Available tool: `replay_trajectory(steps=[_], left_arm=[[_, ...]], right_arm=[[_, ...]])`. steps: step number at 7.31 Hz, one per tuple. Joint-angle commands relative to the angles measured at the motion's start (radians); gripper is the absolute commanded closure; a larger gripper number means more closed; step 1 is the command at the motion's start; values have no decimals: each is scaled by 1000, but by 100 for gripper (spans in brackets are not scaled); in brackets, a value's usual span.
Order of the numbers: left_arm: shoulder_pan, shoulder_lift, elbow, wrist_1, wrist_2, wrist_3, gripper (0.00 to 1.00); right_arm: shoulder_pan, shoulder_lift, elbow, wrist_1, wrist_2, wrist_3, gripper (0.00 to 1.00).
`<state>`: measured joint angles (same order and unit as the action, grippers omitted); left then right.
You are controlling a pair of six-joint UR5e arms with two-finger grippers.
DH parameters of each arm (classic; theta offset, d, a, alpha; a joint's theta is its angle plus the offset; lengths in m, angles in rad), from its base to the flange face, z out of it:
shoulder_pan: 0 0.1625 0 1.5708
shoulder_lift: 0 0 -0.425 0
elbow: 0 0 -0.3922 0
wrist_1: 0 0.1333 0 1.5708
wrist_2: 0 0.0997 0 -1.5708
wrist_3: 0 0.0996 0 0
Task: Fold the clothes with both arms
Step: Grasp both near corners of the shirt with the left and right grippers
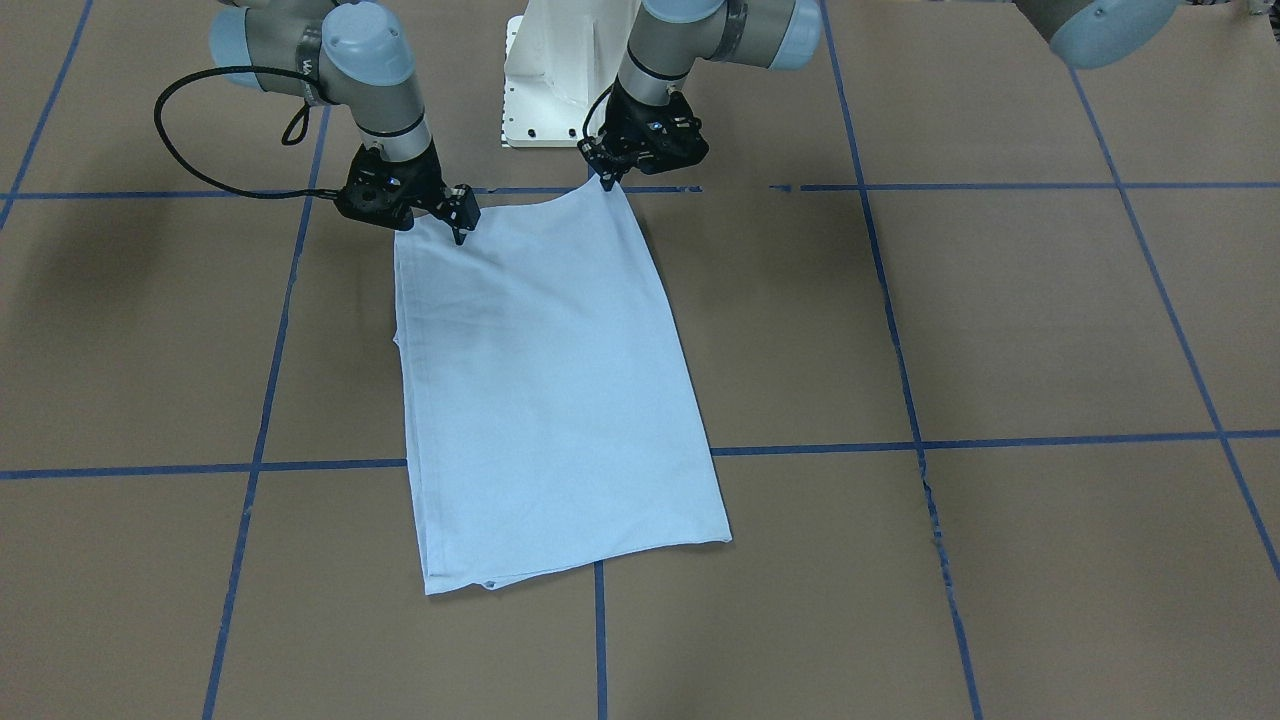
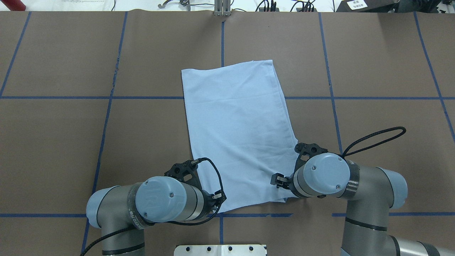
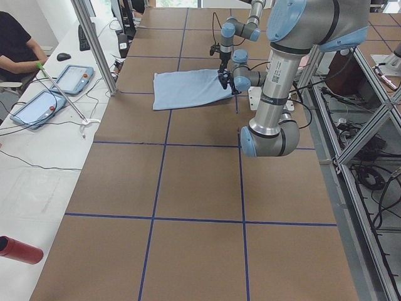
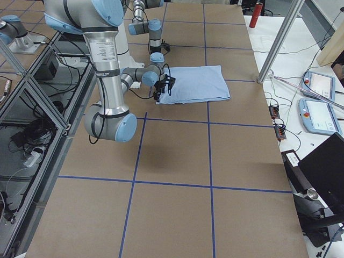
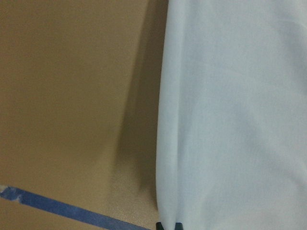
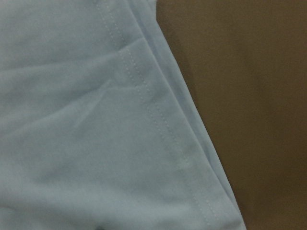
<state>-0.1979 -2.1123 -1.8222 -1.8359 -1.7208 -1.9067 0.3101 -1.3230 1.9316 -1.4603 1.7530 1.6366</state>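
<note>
One T-shirt point(image 1: 550, 400): light blue, folded into a long strip, and it lay flat mid-table point(image 1: 1000, 320) across the blue tape lines point(image 1: 1000, 440).
Near edge: it faced the white pedestal base point(image 1: 550, 90) and sagged in a shallow curve between the two grippers.
Left gripper point(image 1: 608, 180): its fingers were pressed together, pinching the near corner on the robot's left, which was slightly raised.
Right gripper point(image 1: 460, 232): its fingers were wide open over the cloth just inside the other near corner, beside the stitched hem.
Far end: it rested flat, with the layers slightly offset.
</note>
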Motion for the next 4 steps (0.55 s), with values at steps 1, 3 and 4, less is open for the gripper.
replay_trajectory(steps=[1,3,4], left_arm=[[0,2,-5,1,1,0,100],[0,0,-5,1,1,0,100],[0,0,-5,1,1,0,100]], right_arm=[[0,2,3,0,0,-1,3],[-2,1,3,0,2,0,61],[0,2,4,0,6,-1,77]])
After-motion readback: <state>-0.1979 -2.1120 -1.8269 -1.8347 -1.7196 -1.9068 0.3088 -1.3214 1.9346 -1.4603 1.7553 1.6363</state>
